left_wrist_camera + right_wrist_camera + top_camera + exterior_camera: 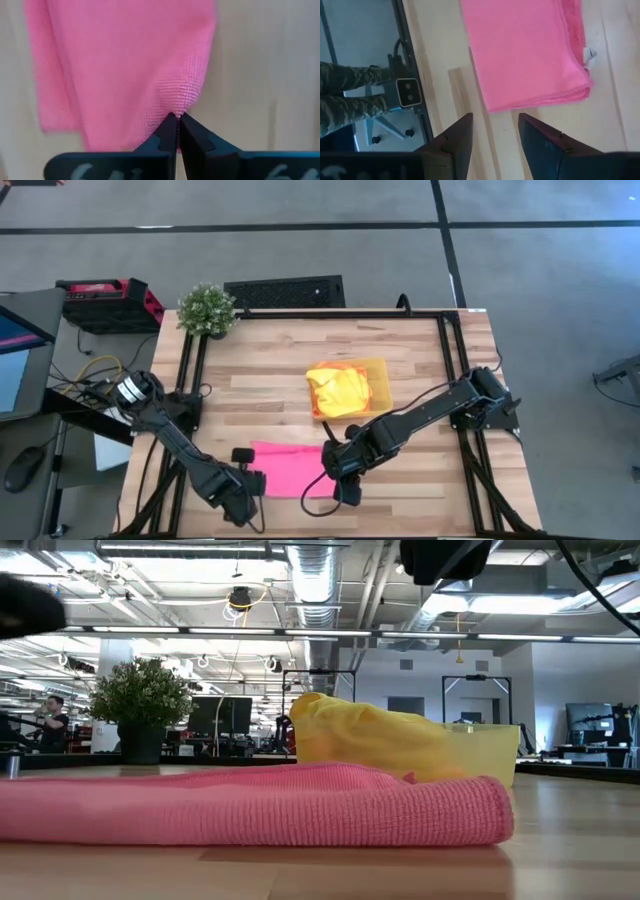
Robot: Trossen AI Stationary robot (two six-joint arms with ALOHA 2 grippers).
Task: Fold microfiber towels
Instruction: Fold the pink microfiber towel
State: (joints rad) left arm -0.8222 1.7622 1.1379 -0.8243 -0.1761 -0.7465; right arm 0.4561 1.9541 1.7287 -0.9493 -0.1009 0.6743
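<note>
High view: wooden table on grey floor, potted plant at its far edge. Pink towel lies folded near the front; left gripper pinches its corner, right gripper spread beside it. Yellow towel fills the tray.

towel on table: flat near the table's front edge, at 6 o'clock from centre
tray: at centre, 1 o'clock from that towel, with a second towel in it
plant: back-left corner, 11 o'clock
left claw: at flat towel's left edge
right claw: just off its right edge
</note>
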